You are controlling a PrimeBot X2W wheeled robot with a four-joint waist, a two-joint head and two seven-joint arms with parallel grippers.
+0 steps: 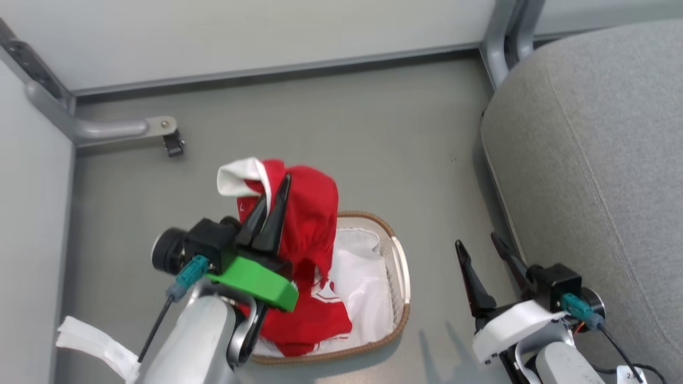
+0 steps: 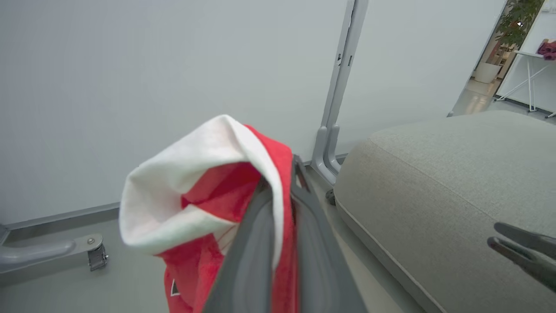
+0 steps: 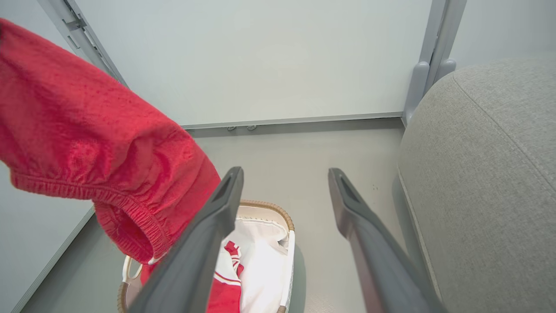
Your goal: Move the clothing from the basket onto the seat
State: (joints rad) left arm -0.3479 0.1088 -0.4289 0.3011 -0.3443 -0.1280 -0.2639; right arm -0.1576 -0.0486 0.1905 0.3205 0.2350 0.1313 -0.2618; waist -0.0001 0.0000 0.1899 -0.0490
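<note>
Head view, looking down: two grippers sit nearest, at the bottom. The left gripper (image 1: pixel 276 186) is clamped shut on the clothing (image 1: pixel 312 213), red fabric with white trim, held up above the one basket (image 1: pixel 397 256), its lower end draping onto the white liner (image 1: pixel 363 277) inside. Whether this is one garment or two cannot be told. The right gripper (image 1: pixel 476 239) stands wide open and empty, just beside the one grey seat (image 1: pixel 597 160). Beyond lie grey floor (image 1: pixel 347 122) and a pale wall (image 1: pixel 267 37).
</note>
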